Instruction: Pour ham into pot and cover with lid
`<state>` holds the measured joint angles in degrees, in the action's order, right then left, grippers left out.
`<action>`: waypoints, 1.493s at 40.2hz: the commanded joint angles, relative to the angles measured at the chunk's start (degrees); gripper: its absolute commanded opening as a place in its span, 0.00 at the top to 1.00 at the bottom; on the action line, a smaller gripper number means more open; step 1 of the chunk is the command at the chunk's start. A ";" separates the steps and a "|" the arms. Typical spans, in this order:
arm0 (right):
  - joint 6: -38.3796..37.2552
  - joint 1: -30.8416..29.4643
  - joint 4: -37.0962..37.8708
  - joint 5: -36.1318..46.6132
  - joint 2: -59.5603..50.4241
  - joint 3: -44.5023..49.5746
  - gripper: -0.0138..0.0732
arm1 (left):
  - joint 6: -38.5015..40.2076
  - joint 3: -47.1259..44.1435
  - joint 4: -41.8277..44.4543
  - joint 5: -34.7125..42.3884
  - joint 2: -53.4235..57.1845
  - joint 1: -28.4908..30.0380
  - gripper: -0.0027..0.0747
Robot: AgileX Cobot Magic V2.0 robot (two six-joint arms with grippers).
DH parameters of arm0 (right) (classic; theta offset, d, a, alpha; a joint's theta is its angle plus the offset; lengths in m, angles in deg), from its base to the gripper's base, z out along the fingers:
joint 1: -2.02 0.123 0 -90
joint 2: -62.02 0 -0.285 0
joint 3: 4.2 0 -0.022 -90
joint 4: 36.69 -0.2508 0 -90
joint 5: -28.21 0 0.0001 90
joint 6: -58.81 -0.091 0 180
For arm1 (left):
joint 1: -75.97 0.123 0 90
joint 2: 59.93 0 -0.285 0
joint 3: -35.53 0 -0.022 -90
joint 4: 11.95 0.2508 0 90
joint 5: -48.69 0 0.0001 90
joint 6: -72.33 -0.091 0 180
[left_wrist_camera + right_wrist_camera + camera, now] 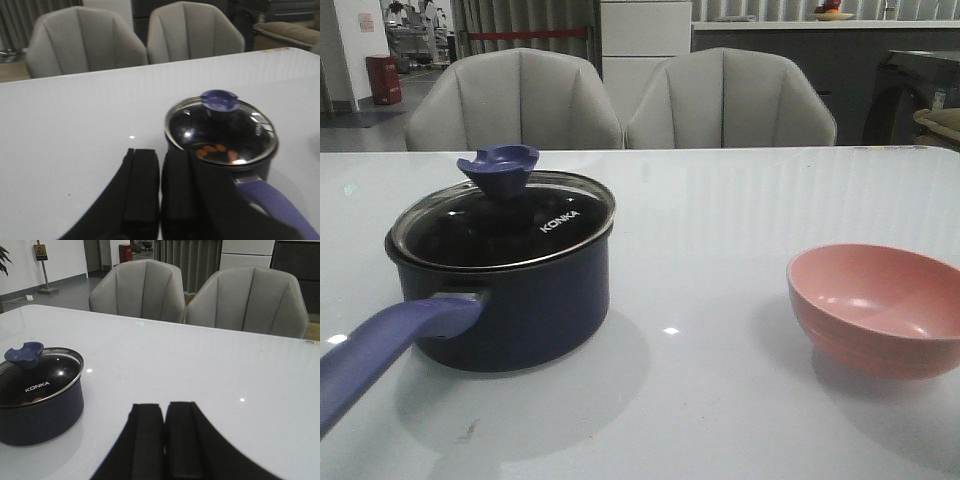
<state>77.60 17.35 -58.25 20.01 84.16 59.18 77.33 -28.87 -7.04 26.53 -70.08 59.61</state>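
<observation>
The dark navy pot (520, 305) stands at the left of the table, its purplish handle (380, 350) pointing toward the front. The glass lid (505, 225) with the blue knob (498, 167) and white KONKA lettering sits on its rim. Through the lid, orange ham bits (216, 150) lie inside the pot (220, 145). In its wrist view, my left gripper (160, 160) is shut and empty, apart from the pot, beside it. My right gripper (164, 412) is shut and empty, well away from the pot (40, 410). Neither gripper shows in the front view.
An empty pink bowl (880, 310) sits at the right of the table. Two grey chairs (620, 100) stand behind the far edge of the white table (720, 220).
</observation>
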 commanded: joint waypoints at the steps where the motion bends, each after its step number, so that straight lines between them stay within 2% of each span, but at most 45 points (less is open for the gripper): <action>1: 0.26 0.06 -0.32 4.48 0.38 -1.57 0.68 | 0.62 -2.18 0.28 9.64 -0.69 5.21 0.81; 8: 0.26 0.06 -0.32 4.48 0.38 -1.57 0.68 | 0.62 -9.41 -1.78 17.76 0.12 11.09 0.81; 18: 0.26 0.06 -0.32 4.48 0.38 -1.57 0.68 | 0.62 -15.04 -1.78 22.16 3.86 12.11 0.81; 60: 0.26 0.06 -0.32 4.48 0.38 -1.57 0.68 | 0.62 -15.04 -1.78 21.19 3.86 12.11 0.81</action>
<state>77.60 17.35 -58.25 20.01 84.16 59.18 77.33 -42.06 -8.34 42.88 -67.44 71.60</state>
